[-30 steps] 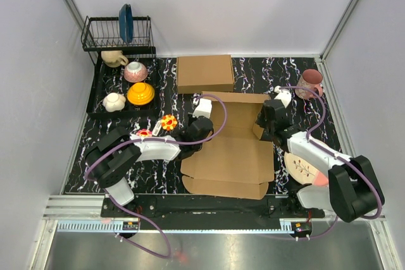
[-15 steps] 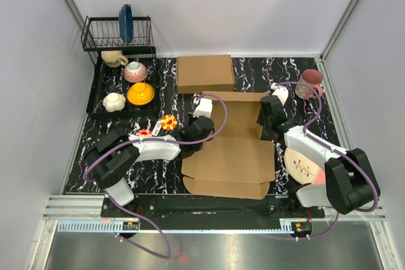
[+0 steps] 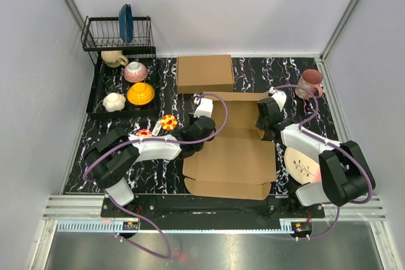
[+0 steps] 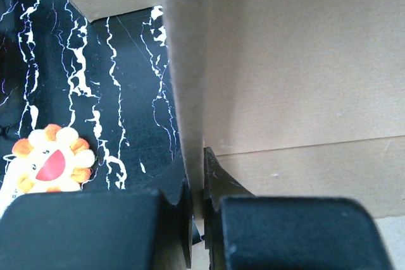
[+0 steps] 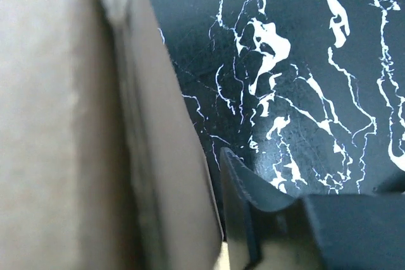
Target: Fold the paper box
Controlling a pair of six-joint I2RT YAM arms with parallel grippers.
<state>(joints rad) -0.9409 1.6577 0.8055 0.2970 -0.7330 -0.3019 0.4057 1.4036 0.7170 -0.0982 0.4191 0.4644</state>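
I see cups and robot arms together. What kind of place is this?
Probably a robot test booth, not a real kitchen: plain white walls surround the table, the left arm and right arm sit on a metal rail, plus a dish rack.

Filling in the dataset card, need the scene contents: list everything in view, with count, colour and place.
paper box: 1, brown, mostly flat, table centre
formed cardboard box: 1, brown, behind the paper box
dish rack: 1, black wire, far left corner
blue plate: 1, upright in the rack
tray: 1, black, below the rack
mug: 1, beige, on the tray
bowls: 2, pink and orange, on the tray
white cup: 1, on the tray
small toys: 2, yellow-red, left of the paper box
pink pot: 1, far right
patterned plate: 1, white, near right
left gripper: clamped on the left flap
right gripper: at the right flap, grip unclear
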